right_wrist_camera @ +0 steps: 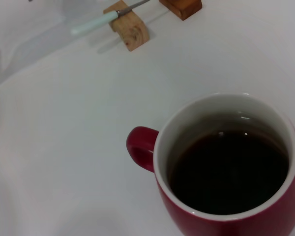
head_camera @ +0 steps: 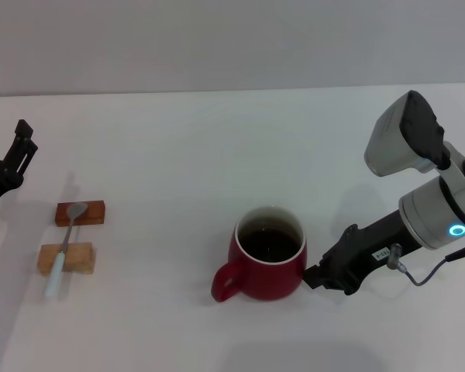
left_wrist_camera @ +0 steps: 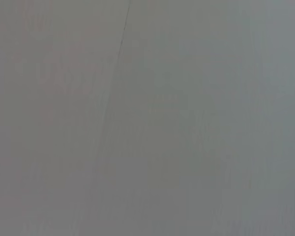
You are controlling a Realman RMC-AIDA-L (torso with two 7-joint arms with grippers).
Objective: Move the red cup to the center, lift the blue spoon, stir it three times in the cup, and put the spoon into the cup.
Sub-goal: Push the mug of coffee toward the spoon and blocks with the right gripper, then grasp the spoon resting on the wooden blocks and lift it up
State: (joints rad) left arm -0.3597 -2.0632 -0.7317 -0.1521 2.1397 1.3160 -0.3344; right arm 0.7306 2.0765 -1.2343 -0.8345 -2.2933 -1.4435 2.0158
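The red cup (head_camera: 267,256) stands on the white table near the middle, slightly right and toward the front. It holds dark liquid, and its handle points front-left. It also shows at the lower right of the right wrist view (right_wrist_camera: 226,167). My right gripper (head_camera: 316,277) is low at the cup's right side, right against its wall. The blue spoon (head_camera: 64,248) lies across two wooden blocks at the left, bowl toward the back; its pale handle shows in the right wrist view (right_wrist_camera: 96,22). My left gripper (head_camera: 17,151) is raised at the far left edge, away from the spoon. The left wrist view shows only plain grey.
A dark reddish wooden block (head_camera: 93,212) carries the spoon's bowl and a light wooden block (head_camera: 79,260) carries its handle; both show in the right wrist view (right_wrist_camera: 183,6) (right_wrist_camera: 132,29). The white tabletop (head_camera: 163,155) spreads between spoon and cup.
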